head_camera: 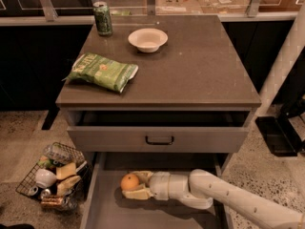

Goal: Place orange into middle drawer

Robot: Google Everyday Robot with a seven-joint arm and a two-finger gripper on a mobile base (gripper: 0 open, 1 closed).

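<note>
Hovering low inside middle drawer [107,213], hand [135,185] is clasping orange [128,181] at its left tip (floor lying directly beneath).

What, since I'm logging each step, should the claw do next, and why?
Probably open the claw and let go. It holds the orange low inside the middle drawer, well within its walls, so the fruit should settle on the floor.

Near end of the middle drawer [108,216] cut off by the bottom edge, gripper [135,185] inside it clasping the orange [129,181], arm [238,202] cut off at right.
</note>
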